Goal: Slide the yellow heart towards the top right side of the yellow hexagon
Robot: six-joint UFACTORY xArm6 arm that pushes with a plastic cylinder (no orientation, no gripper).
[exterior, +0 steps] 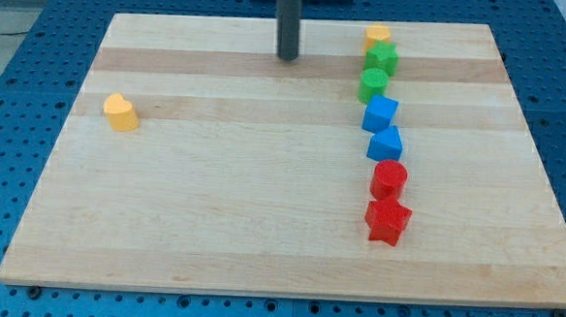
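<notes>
Camera view: the yellow heart (120, 112) is seen at the desk's (212, 223) left, untouched, well apart from the yellow hexagon (378, 35) at upper right. My tip (287, 57) is moving at upper centre; no fingers are fitted. Approach is judged pending: the heart's left side must be reached first.

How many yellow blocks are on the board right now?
2: the yellow heart alone at the view's left, and the yellow hexagon topping the column at the view's right. None appears hidden.

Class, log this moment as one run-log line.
my tip: top centre, touching no block | yellow heart: far left | yellow hexagon: heads right column | status: push not started
</notes>
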